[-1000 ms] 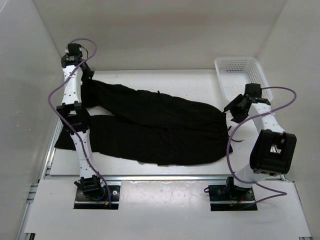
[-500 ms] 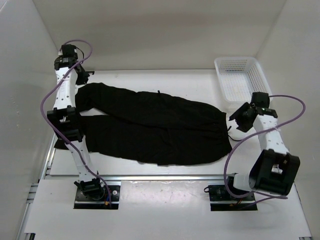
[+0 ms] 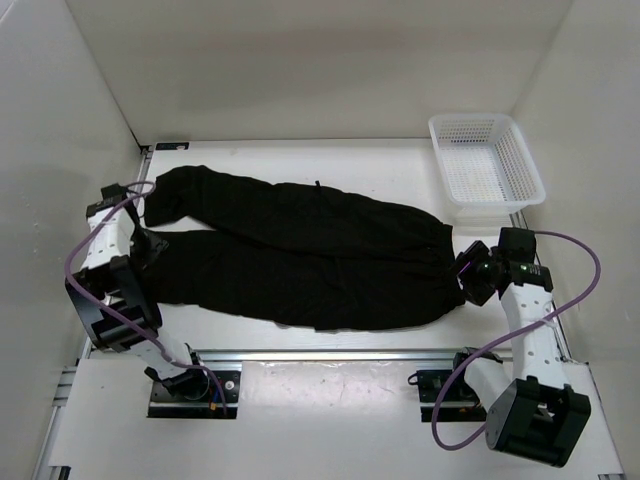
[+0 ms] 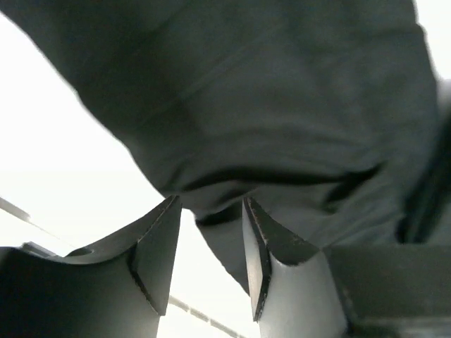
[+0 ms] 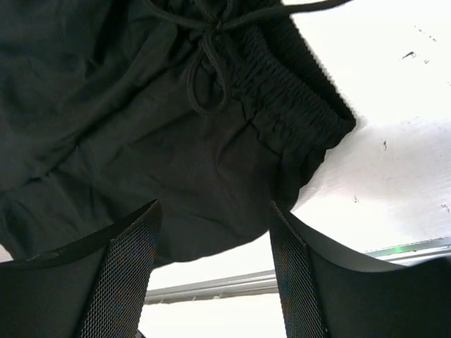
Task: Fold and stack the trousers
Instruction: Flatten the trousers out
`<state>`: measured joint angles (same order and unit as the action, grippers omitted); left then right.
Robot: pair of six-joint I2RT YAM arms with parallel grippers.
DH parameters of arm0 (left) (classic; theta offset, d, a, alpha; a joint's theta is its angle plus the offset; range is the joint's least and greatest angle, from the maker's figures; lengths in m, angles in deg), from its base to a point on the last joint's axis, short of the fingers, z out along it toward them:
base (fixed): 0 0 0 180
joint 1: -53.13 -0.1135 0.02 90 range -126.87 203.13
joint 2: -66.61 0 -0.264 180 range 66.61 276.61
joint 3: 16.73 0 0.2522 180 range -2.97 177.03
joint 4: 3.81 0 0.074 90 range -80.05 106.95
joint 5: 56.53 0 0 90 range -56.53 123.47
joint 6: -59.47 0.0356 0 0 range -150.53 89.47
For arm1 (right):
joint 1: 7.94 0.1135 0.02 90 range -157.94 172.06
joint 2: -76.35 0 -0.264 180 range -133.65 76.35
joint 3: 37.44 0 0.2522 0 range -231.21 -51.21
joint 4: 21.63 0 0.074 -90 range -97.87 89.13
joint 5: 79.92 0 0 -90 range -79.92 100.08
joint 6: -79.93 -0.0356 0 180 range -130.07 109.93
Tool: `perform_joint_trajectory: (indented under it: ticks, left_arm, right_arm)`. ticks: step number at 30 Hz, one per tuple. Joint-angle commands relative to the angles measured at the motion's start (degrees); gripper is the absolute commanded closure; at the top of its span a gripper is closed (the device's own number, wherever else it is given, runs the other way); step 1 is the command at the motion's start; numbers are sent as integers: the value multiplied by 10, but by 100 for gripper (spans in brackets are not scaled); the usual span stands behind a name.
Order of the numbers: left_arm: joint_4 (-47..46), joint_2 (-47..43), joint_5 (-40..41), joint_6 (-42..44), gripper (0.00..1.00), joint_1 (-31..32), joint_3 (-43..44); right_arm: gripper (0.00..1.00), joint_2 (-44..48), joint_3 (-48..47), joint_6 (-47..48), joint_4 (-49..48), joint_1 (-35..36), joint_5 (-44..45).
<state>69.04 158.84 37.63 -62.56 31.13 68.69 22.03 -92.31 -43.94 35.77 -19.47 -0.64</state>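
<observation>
Left claw (image 4: 210,211) lowered, trousers (image 3: 310,255) near white basket (image 3: 443,160)

Seeing trousers (image 3: 310,255) lying flat across table (image 3: 300,160), waistband (image 5: 296,98) pointing right, both legs running left, far leg lying behind near leg. Spotting mesh basket (image 3: 485,160) sitting in back-right corner, behind waistband and apart from it. Finding left gripper (image 4: 210,203) sitting at table's left edge, by near leg's end. Finding right gripper (image 5: 214,205) hanging just right of waistband, over its near corner.
</observation>
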Motion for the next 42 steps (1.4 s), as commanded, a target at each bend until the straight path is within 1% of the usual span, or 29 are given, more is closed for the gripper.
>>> perform_joint_trajectory:
  ticks: [1,3,4,5,6,7,9,10,14,15,16,19,21,22,25,26,28,29,31,32,33,34,35,38,40,42]
  left_arm:
    - [-21,-60,-21,-15,47,-43,-28]
    - [-21,-66,-7,-15,47,-71,-34]
    - [-21,-66,-7,-15,47,-103,-41]
    - [-28,-66,-7,-10,47,-119,-48]
    - [-45,-59,-22,-10,47,-134,-56]
    - [-56,-59,-64,-5,47,-153,-63]
    - [-73,-41,-74,-5,50,-154,-83]
    - [-87,-41,-89,-12,50,-148,-97]
    - [-98,-41,-89,-12,48,-140,-128]
    - [-98,-41,-89,-7,48,-140,-134]
    - [-98,-41,-89,-7,47,-140,-134]
    - [-103,-17,-89,0,47,-140,-139]
    - [-103,-4,-97,0,51,-140,-133]
    - [-103,1,-97,0,52,-135,-125]
    - [-108,13,-105,-6,52,-135,-115]
    - [-108,13,-110,-6,50,-135,-108]
    - [-108,18,-110,-6,50,-121,-96]
    - [-108,18,-108,-6,52,-112,-88]
    - [-108,18,-94,0,52,-72,-60]
    - [-108,13,-79,5,52,-54,-50]
    - [-101,13,-69,5,52,-23,-40]
    - [-94,13,-61,5,50,-11,-21]
    - [-88,29,-61,5,48,-3,-15]
    - [-82,57,-68,0,42,8,-20]
    - [-82,70,-68,-7,41,16,-26]
    - [-97,95,-74,-12,41,32,-20]
  right_arm:
    - [33,13,2,22,16,-2,-27]
    - [33,13,2,22,16,-2,-33]
    - [33,13,-6,27,16,-2,-33]
    - [33,13,-14,34,21,-2,-33]
    - [33,7,-20,34,22,-2,-41]
    - [33,-1,-27,39,22,-2,-49]
    - [33,-15,-28,39,22,-2,-49]
    - [33,-21,-28,39,14,-2,-57]
    - [31,-45,-21,14,-12,-2,-80]
    - [30,-45,-12,-3,-32,-2,-80]
    - [25,-52,-7,-12,-43,-2,-95]
    - [25,-82,11,-43,-88,-2,-106]
    - [26,-107,18,-50,-104,-2,-106]
    - [29,-112,23,-50,-110,4,-99]
    - [29,-126,23,-50,-109,5,-70]
    - [29,-126,23,-50,-104,5,-60]
    - [29,-126,23,-55,-99,5,-41]
    - [29,-126,29,-62,-99,5,-31]
    - [30,-120,29,-62,-94,12,-19]
    - [33,-120,29,-62,-74,12,-8]
    - [34,-113,23,-62,-60,18,3]
    - [34,-97,23,-67,-49,18,13]
    - [34,-87,23,-67,-30,18,18]
    - [30,-54,41,-85,-1,23,31]
    - [29,-46,58,-93,0,23,31]
    - [29,-46,71,-98,-28,23,31]
